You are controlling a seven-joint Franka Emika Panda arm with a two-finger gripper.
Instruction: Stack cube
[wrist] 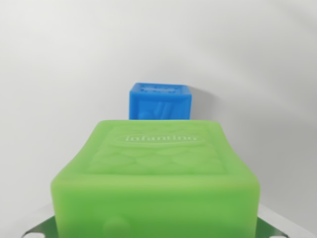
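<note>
The green cube [156, 183] fills the lower half of the wrist view, close under the camera; the blue cube [160, 101] sits beyond it on the white table [44, 99], partly hidden behind its far edge. We cannot tell how the fingers stand — only slivers of metal show at the bottom corners, nothing of the tips. We judge the green cube is the one to carry. We should keep it level, centre it over the blue — edges squared — and lower gently before letting go.
</note>
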